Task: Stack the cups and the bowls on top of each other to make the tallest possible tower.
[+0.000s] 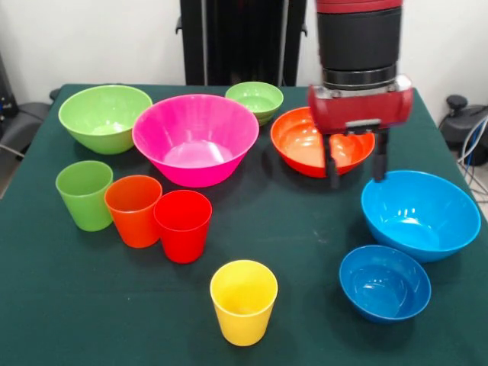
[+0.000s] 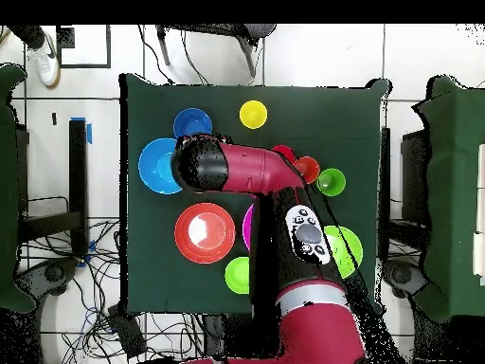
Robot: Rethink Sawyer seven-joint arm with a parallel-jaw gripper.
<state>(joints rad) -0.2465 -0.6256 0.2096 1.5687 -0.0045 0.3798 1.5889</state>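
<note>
1. Gripper (image 1: 355,169): fingers spread apart, nothing held, hanging in front of the wide orange bowl (image 1: 305,145) and just beyond the far-left rim of the big blue bowl (image 1: 421,213).
2. No tower yet; every piece stands separately on the table (image 1: 305,320).
3. Bowls, front view: big light green bowl (image 1: 105,116) far left, big pink bowl (image 1: 195,137) centre, small light green bowl (image 1: 255,99) behind it, small blue bowl (image 1: 384,280) near right.
4. Cups: light green cup (image 1: 84,194), orange cup (image 1: 133,210) and red cup (image 1: 183,225) touching in a row at left; yellow cup (image 1: 244,301) alone, near centre.
5. Handling, judged: glossy plastic, light, stiff, likely slippery; best pinched across a rim wall, one finger inside, one outside.
6. Clearance: big blue bowl close to the right table edge and just beside the small blue bowl; open cloth centre-right suits building.
</note>
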